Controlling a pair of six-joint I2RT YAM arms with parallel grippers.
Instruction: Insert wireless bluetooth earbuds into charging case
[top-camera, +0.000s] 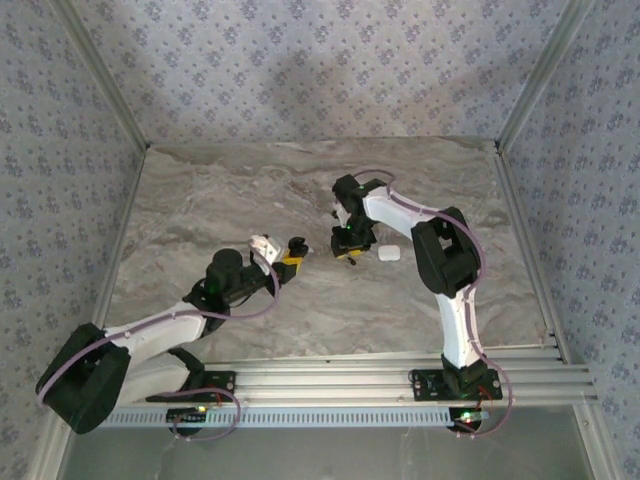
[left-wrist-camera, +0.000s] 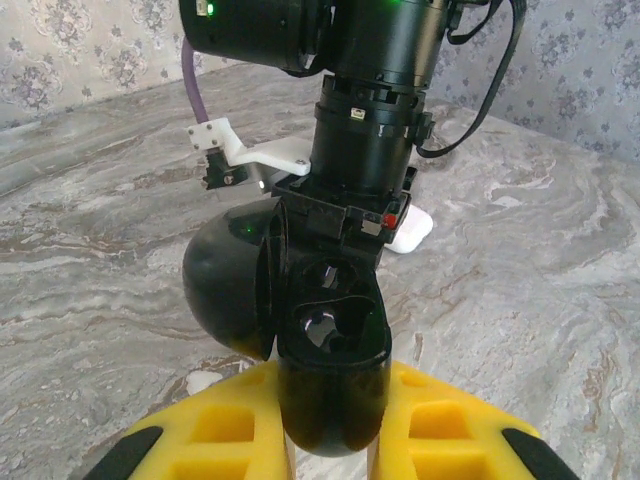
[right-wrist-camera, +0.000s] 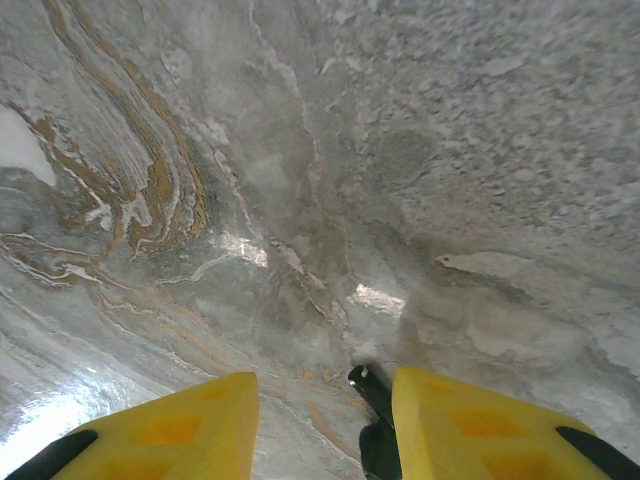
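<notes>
Open black case (left-wrist-camera: 330, 345) pinched in left jaws.
Right jaws spread above the desk (right-wrist-camera: 300, 200), perhaps touching a black earbud (right-wrist-camera: 375, 440).

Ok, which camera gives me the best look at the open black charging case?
Left wrist. The black charging case sits close to the lens, lid open, both wells facing the camera, gripped by the left claw. Top external shows it as a small dark speck at that claw's tip, too small for detail.
</notes>
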